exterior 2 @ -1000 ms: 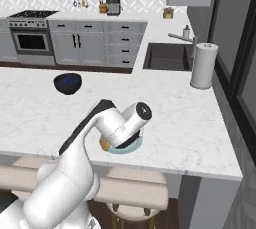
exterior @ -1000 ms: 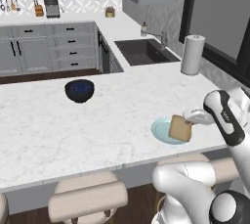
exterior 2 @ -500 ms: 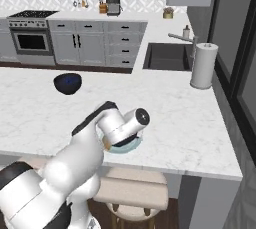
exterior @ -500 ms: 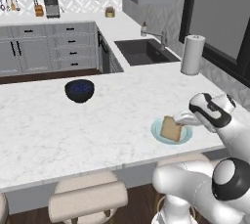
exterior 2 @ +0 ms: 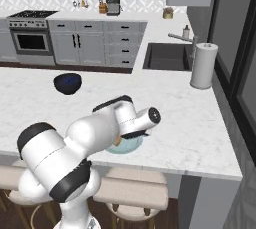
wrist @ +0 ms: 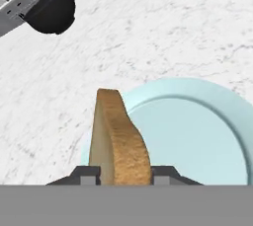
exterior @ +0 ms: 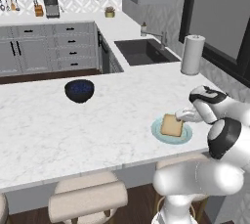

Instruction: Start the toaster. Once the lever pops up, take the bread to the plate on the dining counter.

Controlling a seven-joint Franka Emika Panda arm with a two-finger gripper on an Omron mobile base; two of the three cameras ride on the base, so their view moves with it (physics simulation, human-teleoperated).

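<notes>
the dark bowl (exterior: 79, 91) is sitting on the dining counter (exterior: 58, 130) well left of the plate (exterior: 171, 132); the bread (exterior: 172, 125) is tilted up on edge at the plate; the gripper (exterior: 179, 116) is flanking its right edge; whether the jaws are clamping cannot be told.

Dining counter (exterior: 58, 135): white marble-look slab, faint grey veins. Directly on it: dark blue bowl (exterior: 79, 91) toward the far left; pale blue-green plate (exterior: 171, 131) near the front edge, well apart from the bowl; white paper-towel roll (exterior: 193, 55) upright at the far right corner beside the sink (exterior: 145, 52), probably still on the slab.
</notes>
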